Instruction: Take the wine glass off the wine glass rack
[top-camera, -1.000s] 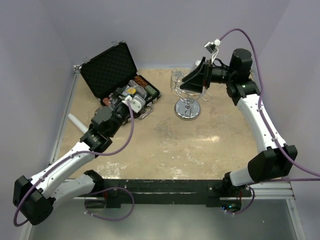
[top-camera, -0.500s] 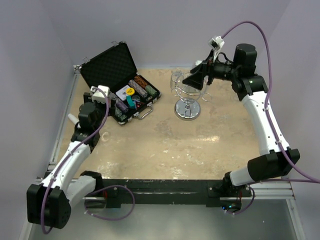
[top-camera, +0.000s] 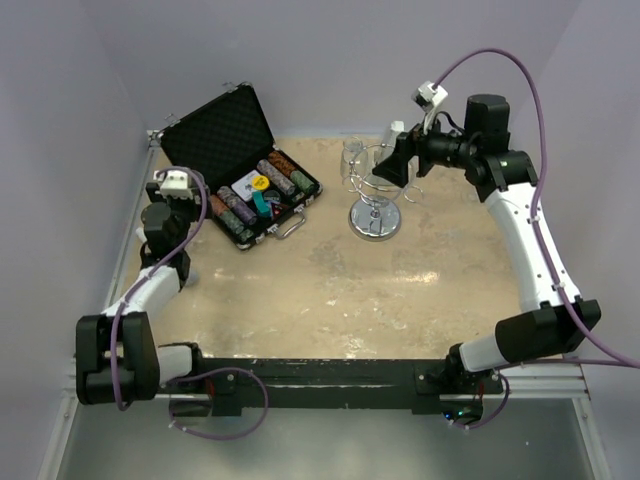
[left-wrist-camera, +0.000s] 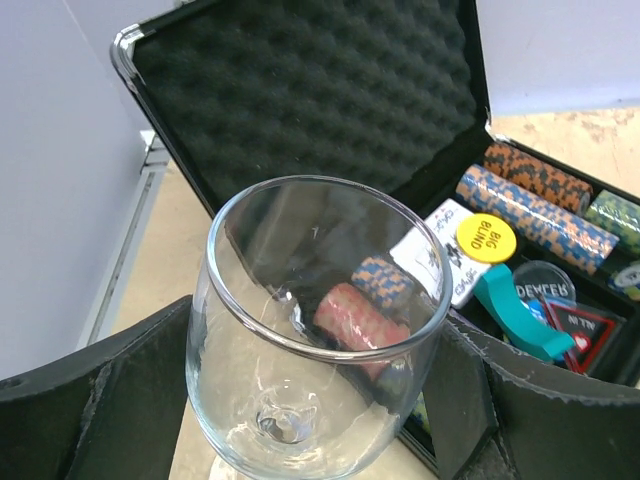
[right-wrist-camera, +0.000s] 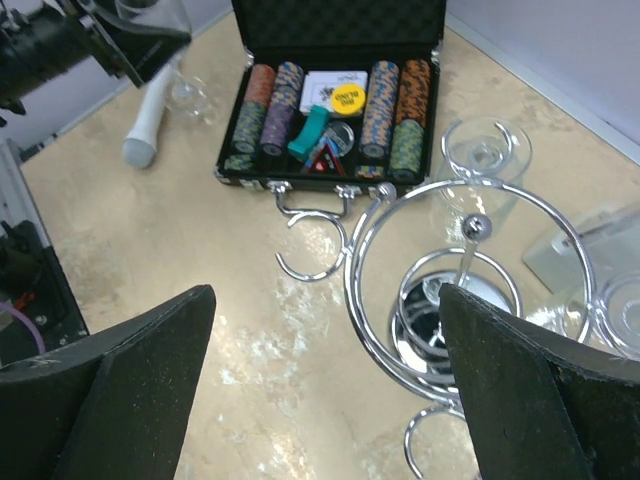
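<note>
Retracted well left of the wine glass rack (top-camera: 375, 218), the left gripper (left-wrist-camera: 315, 395) clamps the wine glass (left-wrist-camera: 300, 300); the right gripper (right-wrist-camera: 325, 290) hovers wide open above the rack.

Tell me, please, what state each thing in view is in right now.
wine glass, upright, empty, clamped in the left gripper.
wine glass rack, standing, other glasses hanging on it.
right gripper, open, empty, above that rack.
poker chip case, open, chips inside.
</note>
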